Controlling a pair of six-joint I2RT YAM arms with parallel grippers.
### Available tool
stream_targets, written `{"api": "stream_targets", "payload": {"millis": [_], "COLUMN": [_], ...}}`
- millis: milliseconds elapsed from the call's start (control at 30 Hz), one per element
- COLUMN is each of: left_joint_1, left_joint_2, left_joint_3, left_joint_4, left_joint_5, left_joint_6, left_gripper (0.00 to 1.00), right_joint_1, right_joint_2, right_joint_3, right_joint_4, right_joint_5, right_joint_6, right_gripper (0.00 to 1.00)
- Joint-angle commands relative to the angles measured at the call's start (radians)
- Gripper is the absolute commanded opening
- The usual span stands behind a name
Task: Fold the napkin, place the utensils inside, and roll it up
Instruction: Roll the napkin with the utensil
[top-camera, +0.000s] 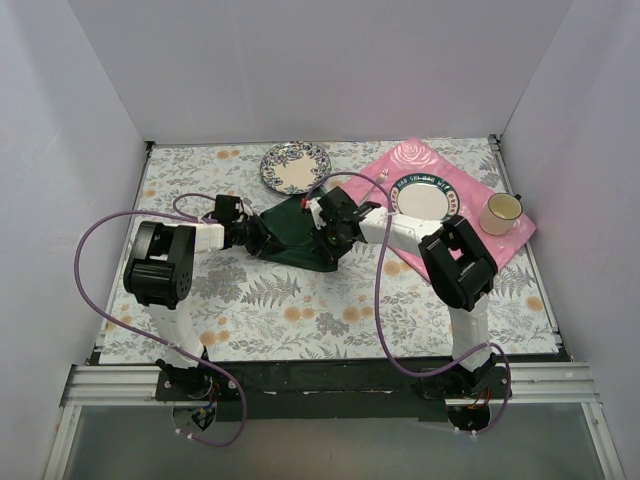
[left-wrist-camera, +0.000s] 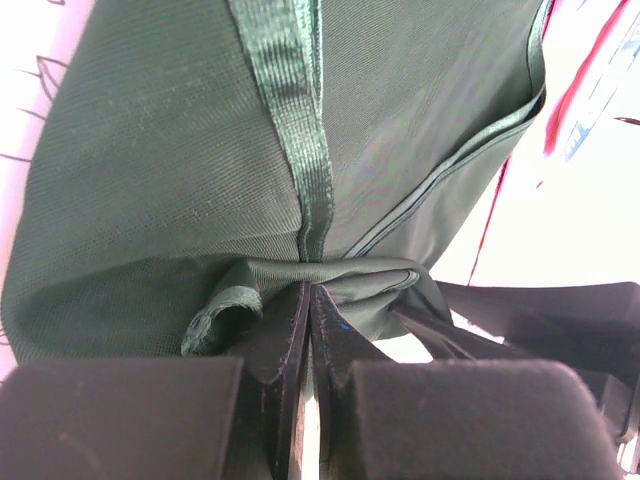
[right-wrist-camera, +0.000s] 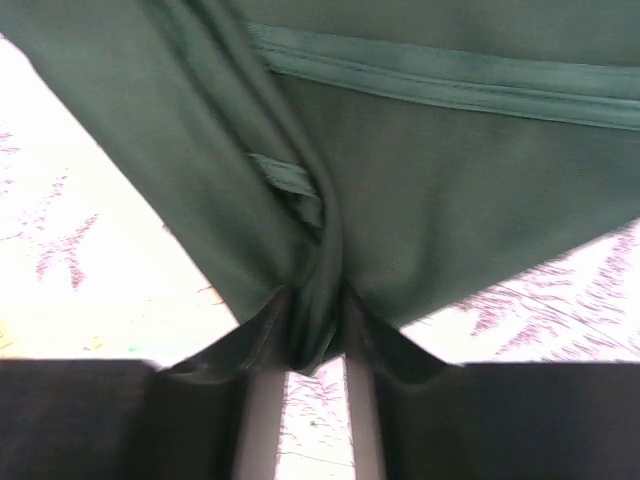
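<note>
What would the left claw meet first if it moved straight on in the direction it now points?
The napkin: the left claw pinches its edge, and the cloth stretches on ahead of it. Beyond the cloth, the right claw seems to be next in line, though the depth is unclear.

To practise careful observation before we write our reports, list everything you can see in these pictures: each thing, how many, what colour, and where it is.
napkin: one, dark green, mid-table, pinched by both grippers
patterned plate: one, blue and cream, back of table, on the tablecloth
rimmed plate: one, white with teal rim, on the placemat
cup: one, cream, on the placemat, right of the rimmed plate
placemat: one, pink with roses, back right
tablecloth: one, white with leaf print, covering the table
cables: two, purple, one looping from each arm
left gripper: one, black, shut on the napkin
right gripper: one, black, shut on a napkin fold
</note>
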Motion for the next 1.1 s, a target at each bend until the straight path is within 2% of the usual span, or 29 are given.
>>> {"api": "stream_targets", "payload": {"millis": [0,100,200,267,300,400,533,600,833,1067], "left_joint_1": [-0.005,-0.005,-0.005,-0.006,-0.005,-0.003,-0.005,-0.005,-0.005,-0.005], "left_joint_2": [0.052,0.058,0.061,0.060,0.060,0.063,0.064,0.064,0.064,0.063], "left_joint_3": [-0.004,0.000,0.002,0.006,0.009,0.017,0.019,0.019,0.017,0.017], "left_joint_4": [-0.090,-0.091,-0.093,-0.100,-0.102,-0.108,-0.108,-0.110,-0.111,-0.113], "left_joint_5": [-0.093,-0.086,-0.080,-0.081,-0.081,-0.075,-0.070,-0.067,-0.061,-0.061], "left_joint_6": [0.058,0.058,0.059,0.062,0.065,0.068,0.068,0.068,0.073,0.073], "left_gripper": [0.00,0.00,0.00,0.00,0.00,0.00,0.00,0.00,0.00,0.00], "right_joint_1": [0.027,0.063,0.096,0.117,0.120,0.154,0.156,0.154,0.156,0.156], "right_joint_2": [-0.034,-0.054,-0.093,-0.136,-0.146,-0.129,-0.052,-0.023,0.020,0.058], "right_joint_3": [0.088,0.161,0.150,0.085,0.062,0.037,0.100,0.094,0.083,0.068], "right_joint_4": [-0.084,-0.119,-0.043,0.073,0.101,0.152,0.117,0.157,0.227,0.238], "right_joint_5": [0.215,0.292,0.315,0.273,0.178,0.105,-0.006,-0.062,-0.083,-0.074], "right_joint_6": [-0.069,-0.105,-0.166,-0.226,-0.250,-0.352,-0.379,-0.375,-0.361,-0.376], "right_gripper": [0.44,0.53,0.57,0.60,0.63,0.62,0.62,0.60,0.53,0.53]}}
